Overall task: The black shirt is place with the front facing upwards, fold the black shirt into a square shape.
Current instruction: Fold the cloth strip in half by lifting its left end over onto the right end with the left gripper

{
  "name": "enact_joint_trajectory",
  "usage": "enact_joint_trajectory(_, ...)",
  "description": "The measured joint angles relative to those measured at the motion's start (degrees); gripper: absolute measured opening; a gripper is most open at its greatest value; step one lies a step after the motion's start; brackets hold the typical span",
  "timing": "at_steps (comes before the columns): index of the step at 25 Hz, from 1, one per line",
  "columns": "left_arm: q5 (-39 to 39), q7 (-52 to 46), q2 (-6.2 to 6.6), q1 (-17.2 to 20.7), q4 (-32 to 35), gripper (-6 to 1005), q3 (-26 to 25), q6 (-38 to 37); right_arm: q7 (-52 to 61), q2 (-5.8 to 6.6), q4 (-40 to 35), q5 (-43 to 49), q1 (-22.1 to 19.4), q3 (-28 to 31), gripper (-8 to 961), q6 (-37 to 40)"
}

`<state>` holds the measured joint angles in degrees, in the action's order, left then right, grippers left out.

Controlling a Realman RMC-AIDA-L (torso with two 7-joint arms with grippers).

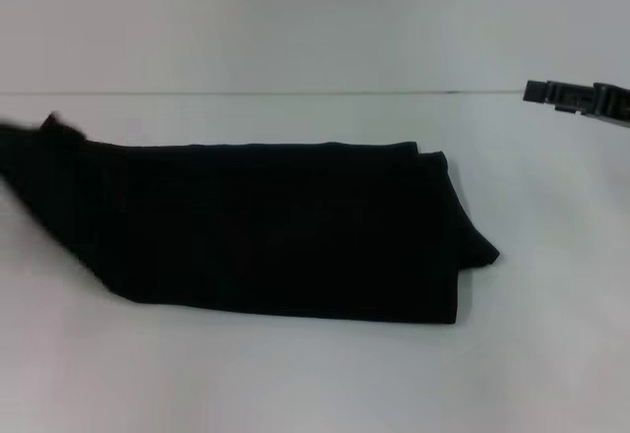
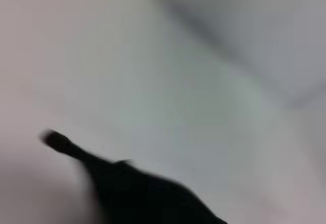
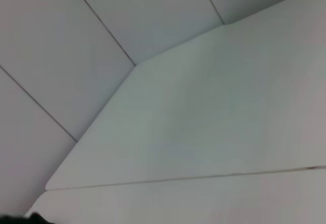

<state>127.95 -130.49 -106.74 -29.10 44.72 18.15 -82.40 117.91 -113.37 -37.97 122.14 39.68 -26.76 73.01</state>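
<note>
Shirt (image 1: 276,231) lies partly on white table (image 1: 315,374), its left end lifted, folded into a long band running left-right across the head view. Near long edge straight, slanting slightly down toward the right. Far long edge straight, roughly parallel to table's back edge. Right end: two layers show, w/ a small stepped edge at the far-right corner and a pointed flap sticking out at mid-height. Left end tapers diagonally and runs off the frame's left side; a small peak of cloth rises at the far-left corner.

Open room: wide bare table in front of shirt, bare strip behind it up to the wall (image 1: 315,20), bare area to the right of the pointed flap.

Right gripper (image 1: 576,98) is at the far right of head view, raised, well apart from shirt, touching nothing. Only a dark end of it shows; open/closed: cannot tell. Right wrist view shows bare table, wall panels and a dark sliver at the frame corner.

Left gripper: not visible in head view. Left wrist view shows a dark cloth mass (image 2: 147,198) w/ a thin tip extending from it over the pale table; view is blurred. No fingers seen, but it is closed and most likely holds the cloth.

Writing/labels: none legible; visible shirt surface is plain black.
</note>
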Motion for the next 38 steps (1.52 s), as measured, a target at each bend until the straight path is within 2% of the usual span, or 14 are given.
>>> enact_joint_trajectory(2,-5.3,1.4,-1.25,-2.2,-0.2,43,0.7,-4.9,-0.4,0.02,0.0,-0.1,-0.4,0.5,815,0.0)
enact_joint_trajectory(4,-8.5,2.6,-3.60,-5.3,-0.4,43,1.9,-7.6,-0.9,0.18,0.1,-0.2,-1.1,1.4,815,0.2)
enact_joint_trajectory(7,-10.4,4.2,-8.73,-11.2,-1.2,42,5.4,-8.2,-1.3,0.68,-0.4,-0.7,-2.3,1.8,815,1.4)
enact_joint_trajectory(8,-10.4,4.8,-9.99,-12.6,-1.7,42,6.4,-7.7,-1.4,0.93,-0.6,-0.8,-2.7,1.8,814,1.7)
enact_joint_trajectory(10,-10.5,6.5,-13.63,-16.3,-3.9,42,9.4,-4.9,-1.5,1.74,-1.1,-1.4,-3.7,2.0,814,2.9)
enact_joint_trajectory(13,-11.0,9.9,-17.17,-19.7,-9.5,42,12.8,1.2,-1.3,3.49,-1.3,-2.7,-5.4,3.1,814,4.0)
enact_joint_trajectory(16,-15.7,17.4,-17.77,-22.2,-22.3,43,14.3,9.1,-1.3,5.15,-1.2,-3.8,-7.0,3.8,814,4.4)
enact_joint_trajectory(18,-20.8,25.0,-17.81,-23.2,-32.9,43,14.4,15.2,-1.3,5.88,-1.2,-4.2,-7.7,4.1,814,4.4)
enact_joint_trajectory(20,-25.5,31.9,-17.94,-23.2,-39.8,47,13.9,18.6,-1.4,6.28,-1.3,-4.2,-8.0,4.2,813,4.4)
enact_joint_trajectory(25,-30.2,48.3,-17.99,-23.0,-50.4,64,9.3,17.6,-1.9,6.82,-0.9,-2.8,-7.8,3.8,813,3.8)
enact_joint_trajectory(26,-30.1,50.9,-17.99,-23.0,-51.8,109,8.4,16.6,-1.8,6.83,-0.8,-2.1,-7.5,3.8,813,3.8)
enact_joint_trajectory(32,-26.2,54.6,-17.93,-23.1,-51.9,368,8.2,7.2,1.2,6.60,-0.5,2.2,-5.3,3.3,812,3.4)
enact_joint_trajectory(35,-24.9,54.5,-17.76,-21.3,-47.2,489,8.2,-0.5,3.7,6.62,0.5,3.2,-3.8,1.3,812,3.4)
enact_joint_trajectory(38,-24.5,53.2,-17.44,-18.8,-40.0,621,9.1,-5.1,9.0,7.68,3.7,3.6,-1.1,-3.8,812,2.7)
